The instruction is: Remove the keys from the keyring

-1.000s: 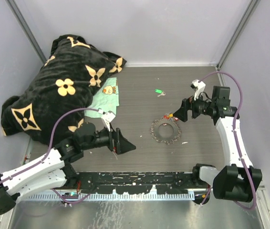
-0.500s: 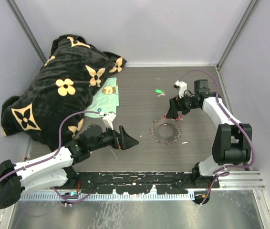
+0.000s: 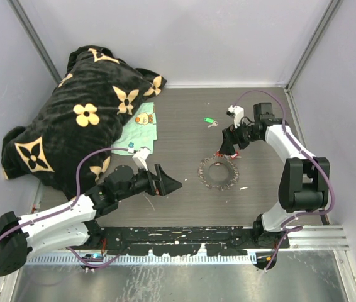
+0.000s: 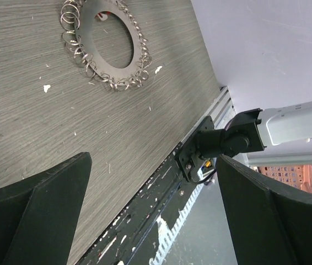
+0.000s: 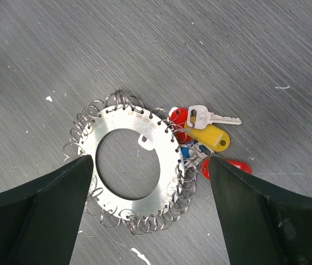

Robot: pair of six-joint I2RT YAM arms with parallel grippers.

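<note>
- Dark grey metal, the keyring [image 3: 218,172] lies flat on the wood-grain table [image 3: 184,107], a little right of centre, its rim fringed with small wire loops.
- The keys [image 5: 208,136] – red, yellow and blue tags, one silver blade showing – bunch at the ring's far-right edge, hooked to its rim.
- The right gripper [image 3: 226,149] hangs directly above that bunch, jaws spread wide and grasping nothing; in its wrist view the ring and keys sit between the two fingers.
- The left gripper [image 3: 168,184] hovers well above the table left of the ring, jaws released – nothing in them.
- A green-tagged key [image 3: 209,121] lies alone, farther back.
- A black flowered blanket [image 3: 83,113] fills the far-left corner.
</note>
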